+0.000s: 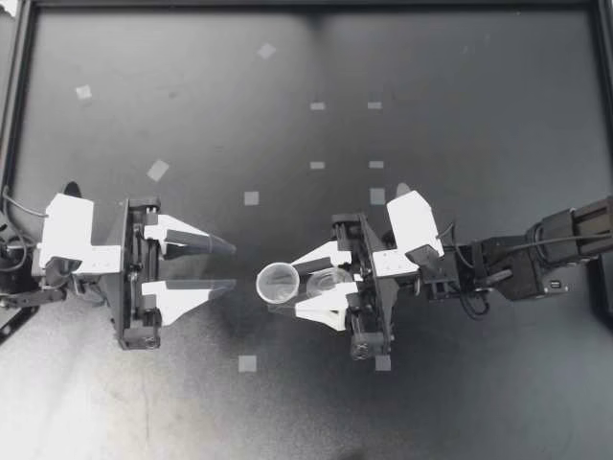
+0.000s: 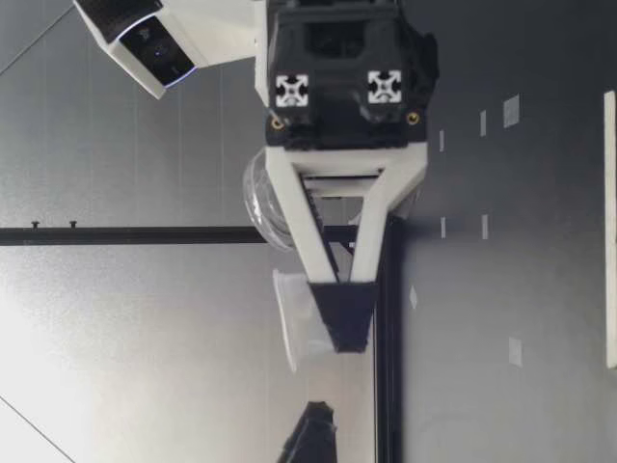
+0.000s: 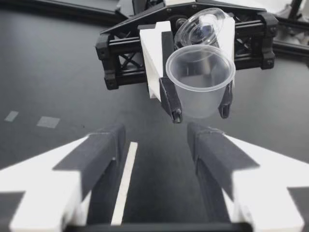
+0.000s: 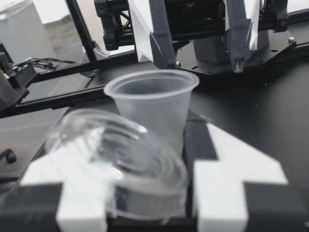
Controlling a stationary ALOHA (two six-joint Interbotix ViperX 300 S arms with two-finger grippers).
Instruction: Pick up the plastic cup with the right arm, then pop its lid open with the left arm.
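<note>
Across the whole top view, a dark table (image 1: 460, 86), bounded by a black rail (image 1: 18, 96) at 9 o'clock and more rail along 12 o'clock. Wide bare surface from the middle out toward 12 and 1 o'clock. A further free strip along 6 o'clock.

In from 3 o'clock and reaching just past the middle, the right arm (image 1: 536, 254). At its end the right gripper (image 1: 284, 287), aimed at 9 o'clock, fingers clamped from two sides on a frosted cup (image 1: 277, 280) just at 7 o'clock of the table's middle. In from 9 o'clock, the left gripper (image 1: 233, 264), aimed at 3 o'clock, fingers spread well apart. Tips near the cup but not touching it, with only a narrow gap of table between.

Long axis of the frosted cup (image 3: 200, 82) close to upright, mouth up, narrower base down. Gripped low on its wall by the finger ends, base clear of the table, judging by the left wrist view. In the low view, the same frosted cup (image 2: 292, 333) at the finger ends, rim above them.

Farther back between the same fingers, at 3 o'clock of the frosted one, a clear lid (image 1: 329, 281), tipped well off upright, resting over one finger in the right wrist view (image 4: 120, 164).

Dotted about, small pale tape squares (image 1: 251, 198): that one at 12 o'clock of the frosted cup, another at 6 o'clock of it.
</note>
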